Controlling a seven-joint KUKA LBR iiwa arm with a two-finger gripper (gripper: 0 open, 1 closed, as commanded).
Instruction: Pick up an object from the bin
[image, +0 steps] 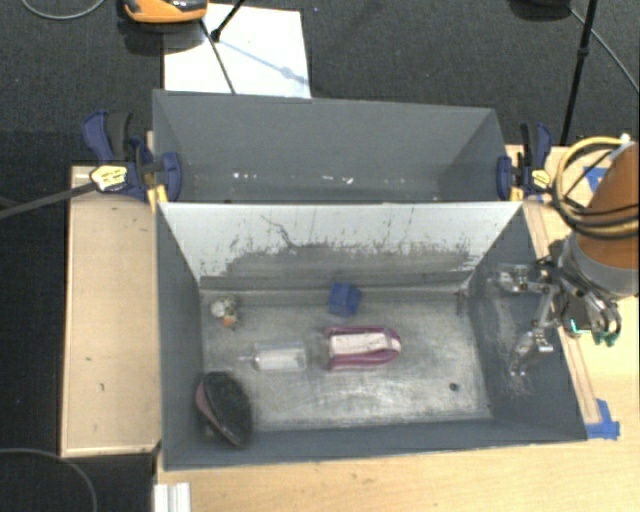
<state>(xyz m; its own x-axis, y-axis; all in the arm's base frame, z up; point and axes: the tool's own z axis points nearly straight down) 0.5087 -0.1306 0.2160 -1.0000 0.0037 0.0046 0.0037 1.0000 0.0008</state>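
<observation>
My gripper (520, 320) hangs at the right side of the bin, above its sloping right wall, and it is open with nothing between its fingers. One metal fingertip (511, 282) points toward the back and the other (526, 354) toward the front. The nearest loose thing is a tiny dark speck (453, 387) on the floor, to the gripper's left. Further left, in the middle of the bin, lies a purple packet with a white label (361, 348).
A small blue block (344, 296) sits by the back wall. A clear little bottle (278, 357) lies left of the packet. A dark oval brush (224, 406) fills the front left corner, and a small round piece (226, 312) lies at the back left.
</observation>
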